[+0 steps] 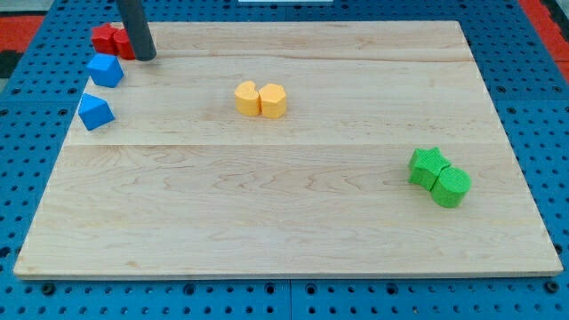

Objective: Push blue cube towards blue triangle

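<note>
Blue pair nearly joined at the board's far left

Blocks first, as the single camera view shows them. Two blue pieces sit close together near the left edge of the wooden board (284, 213), at about ten o'clock from its centre: the upper one, which I take to be the blue cube (105, 69), and just below it, at roughly its six o'clock, the blue triangle (95, 112). A narrow strip of wood shows between them, so they look near but apart. Which is cube and which is triangle is hard to settle from this angle; I go by the flatter top of the upper piece.

At the cube's twelve-to-one o'clock lies a red block (110, 39), perhaps two pieces, shape unclear. My tip (145, 57) stands just beside the red block, at the cube's two o'clock, a small gap away. That placement does not yet suit a push toward seven o'clock, sending the cube down onto the triangle.

The rod rises upright and leaves the frame at the top. It carries no jaws, so nothing opens or clamps.

Two yellow blocks (260, 99) touch near the middle; two green blocks (440, 178) touch at four o'clock.
</note>
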`<move>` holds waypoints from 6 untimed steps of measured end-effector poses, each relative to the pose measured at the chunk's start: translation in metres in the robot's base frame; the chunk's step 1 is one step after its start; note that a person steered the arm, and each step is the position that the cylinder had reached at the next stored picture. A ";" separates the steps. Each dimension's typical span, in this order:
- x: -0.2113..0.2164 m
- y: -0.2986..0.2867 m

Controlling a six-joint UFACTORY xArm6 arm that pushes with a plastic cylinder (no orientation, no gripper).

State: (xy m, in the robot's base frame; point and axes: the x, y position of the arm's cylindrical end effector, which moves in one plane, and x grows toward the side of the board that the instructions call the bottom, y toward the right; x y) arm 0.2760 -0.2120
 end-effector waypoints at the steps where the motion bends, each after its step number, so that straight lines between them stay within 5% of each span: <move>1: 0.004 -0.015; 6: 0.002 -0.057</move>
